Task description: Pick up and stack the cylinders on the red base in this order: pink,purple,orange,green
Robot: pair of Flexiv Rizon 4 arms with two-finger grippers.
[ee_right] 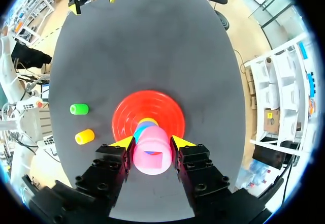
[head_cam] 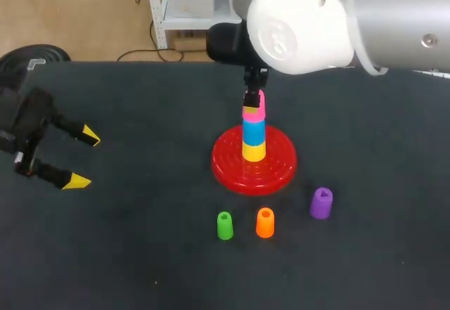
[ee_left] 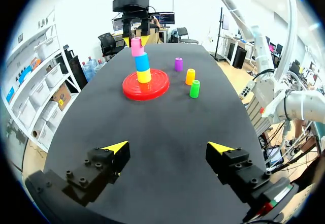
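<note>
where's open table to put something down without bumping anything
Widest bare stretch lies between the left gripper and the red base. Crowded in front of the base: green cylinder, orange cylinder, purple cylinder in a row. Above it the right gripper grips the pink cylinder.

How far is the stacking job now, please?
Only just begun: the pink cylinder sits atop the blue cylinder and yellow cylinder on the red base, the right gripper shut on it. Remaining: purple cylinder, orange cylinder, green cylinder, all on the table.

Right tool (ee_right: 152, 141), gripping pink cylinder (ee_right: 151, 159), caps the stack (head_cam: 254, 141); gaps flank orange cylinder (head_cam: 265, 223).
</note>
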